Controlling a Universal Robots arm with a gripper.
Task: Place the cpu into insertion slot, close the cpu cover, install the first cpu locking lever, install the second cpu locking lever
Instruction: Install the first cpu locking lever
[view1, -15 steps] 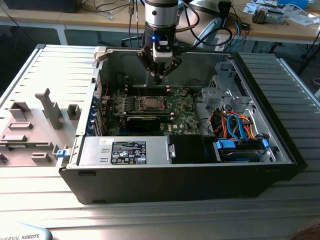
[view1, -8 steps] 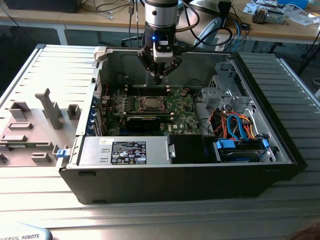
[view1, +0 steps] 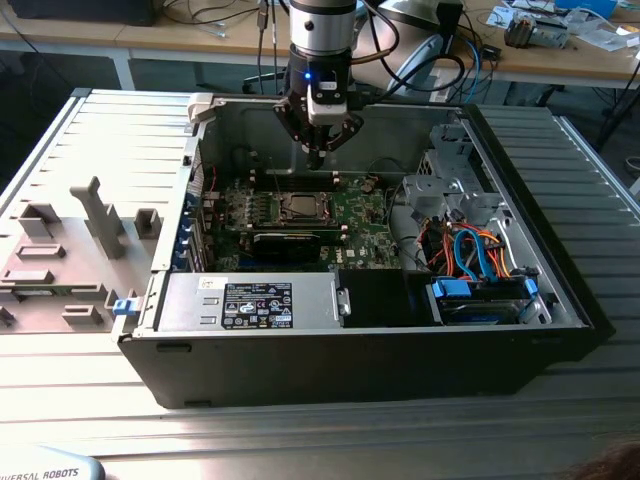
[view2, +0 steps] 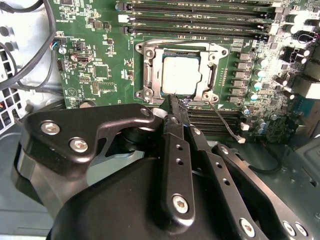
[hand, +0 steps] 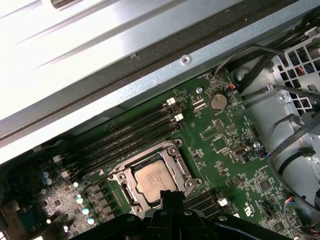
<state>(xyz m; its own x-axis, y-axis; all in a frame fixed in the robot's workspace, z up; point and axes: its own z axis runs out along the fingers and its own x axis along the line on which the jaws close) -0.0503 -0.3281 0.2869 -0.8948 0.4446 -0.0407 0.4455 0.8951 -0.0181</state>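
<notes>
As the cpu (view2: 178, 75) lies in the insertion slot (view2: 210, 96) under the lowered cpu cover (view2: 151, 70), the claw (view2: 173, 98), fingers (view2: 176, 145) pressed together and empty, hangs just beside that slot and, by judgement, must bear squarely on the thin, seemingly loose locking lever (view2: 226, 121) lest it slip.

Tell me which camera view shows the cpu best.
The second wrist view: the cpu lies near the middle, seen almost squarely, its silver top uncovered inside the cpu cover. The first wrist view shows it at a slant, with the gripper tip over one edge. In the exterior view it is a tiny pale square.
</notes>
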